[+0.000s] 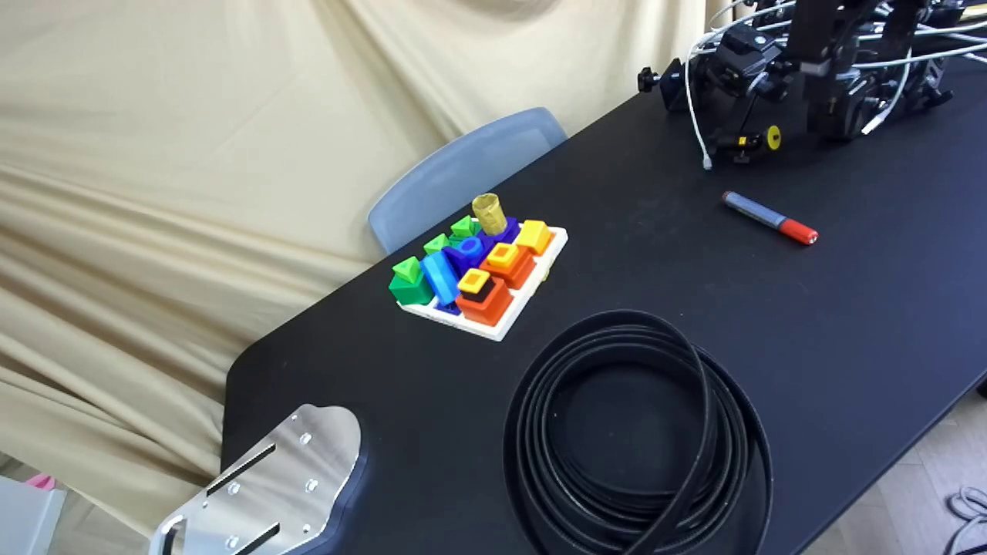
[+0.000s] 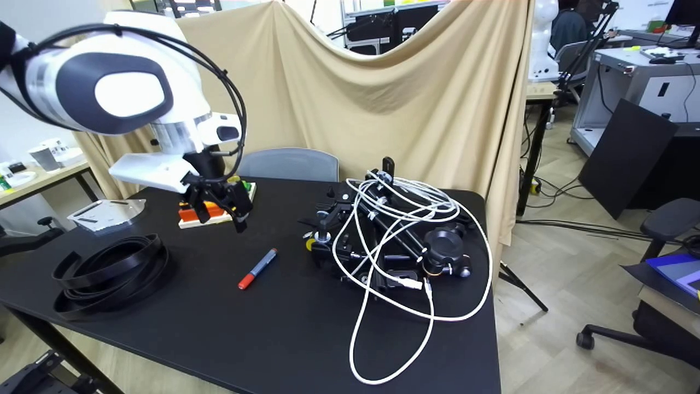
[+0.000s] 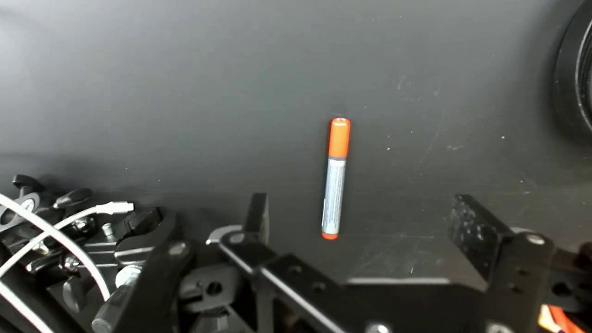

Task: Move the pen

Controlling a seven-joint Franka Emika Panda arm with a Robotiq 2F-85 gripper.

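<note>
The pen lies flat on the black table. It has a blue-grey body and a red cap end, and shows in both exterior views (image 1: 757,211) (image 2: 262,264). In the wrist view the pen (image 3: 335,194) points its red cap away from the gripper. My gripper (image 3: 363,219) is open and empty, its fingers wide apart. In that view the pen's plain end appears between the fingers, closer to the left one. In an exterior view the gripper (image 2: 223,218) hangs above the table, up and left of the pen, not touching it.
A coil of black cable (image 1: 632,327) (image 2: 112,273) lies on the table. A white board of coloured blocks (image 1: 532,297) stands near the chair (image 1: 470,166). Black clamps with white cables (image 2: 377,241) lie beside the pen. A metal plate (image 1: 270,478) sits at a corner of the table.
</note>
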